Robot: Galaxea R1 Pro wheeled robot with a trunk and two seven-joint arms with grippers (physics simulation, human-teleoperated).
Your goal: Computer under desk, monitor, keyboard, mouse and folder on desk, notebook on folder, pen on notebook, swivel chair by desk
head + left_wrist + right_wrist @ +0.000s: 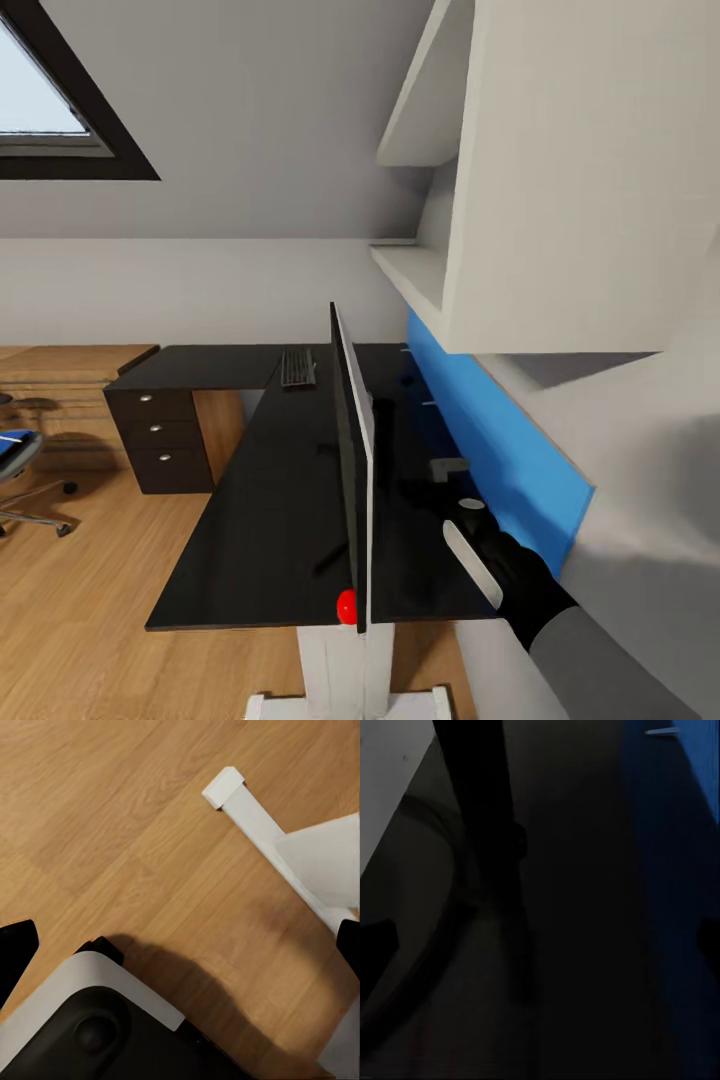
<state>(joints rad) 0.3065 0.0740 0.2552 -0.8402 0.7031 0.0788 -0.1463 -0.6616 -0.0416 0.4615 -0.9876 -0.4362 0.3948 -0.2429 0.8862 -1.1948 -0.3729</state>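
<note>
Monitor (pixel 350 440) upright on desk (pixel 250 520) | keyboard (pixel 297 367) beyond | right claw (pixel 455 500) behind monitor

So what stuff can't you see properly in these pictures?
- Swivel chair: head view, cut off by the picture's left edge; something blue lies on the seat, too little shows to name it.
- Monitor: head view, seen edge-on, so its screen face is hidden.
- Keyboard: head view, far away, keys too small to read.
- Right gripper: behind the monitor, dark in the right wrist view; open or shut, unclear.
- Desk underside: hidden by its own top.
</note>
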